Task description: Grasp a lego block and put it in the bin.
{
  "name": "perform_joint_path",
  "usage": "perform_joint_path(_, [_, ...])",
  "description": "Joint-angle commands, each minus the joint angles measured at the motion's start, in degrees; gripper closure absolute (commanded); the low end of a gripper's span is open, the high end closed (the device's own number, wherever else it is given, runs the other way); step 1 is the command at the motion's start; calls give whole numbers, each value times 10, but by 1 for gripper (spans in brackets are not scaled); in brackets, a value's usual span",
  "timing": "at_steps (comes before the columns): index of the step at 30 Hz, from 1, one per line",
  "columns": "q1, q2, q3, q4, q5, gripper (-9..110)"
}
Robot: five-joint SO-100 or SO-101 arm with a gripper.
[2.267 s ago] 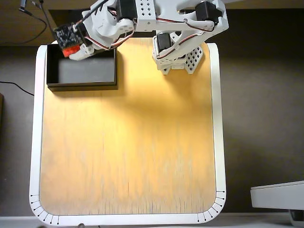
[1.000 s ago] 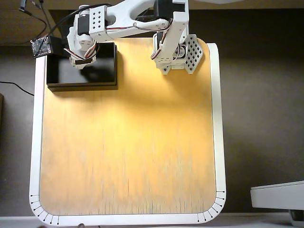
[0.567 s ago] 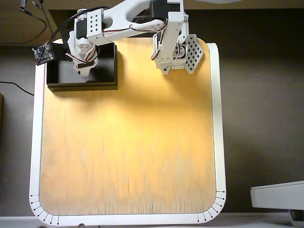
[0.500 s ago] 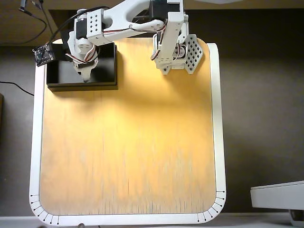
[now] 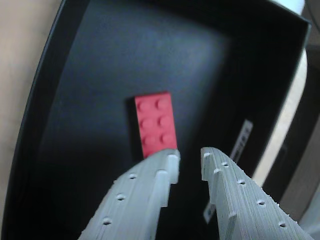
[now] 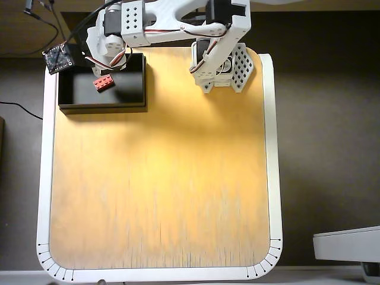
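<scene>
We found the lego block [image 5: 156, 123] flat in the bin [image 5: 50, 85], gripper [image 5: 189, 156] nearly shut and empty; light, rigid, best pinched across its long sides.

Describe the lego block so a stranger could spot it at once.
Find the wooden table in the overhead view; at its top-left corner sits the black bin. On the bin's dark floor lies the lego block, just beyond the gripper in the wrist view. It is small, red, studded, and the bin's only content.
</scene>
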Motion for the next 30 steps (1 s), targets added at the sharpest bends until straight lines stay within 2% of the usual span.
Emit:
perform_joint_path(1, [4, 140, -52, 65, -7, 101])
perform_joint_path(6, [-57, 243, -52, 119, -58, 101])
perform_joint_path(14, [-232, 334, -54, 124, -125, 101])
perform_joint_path(30, [-603, 282, -54, 115, -150, 101])
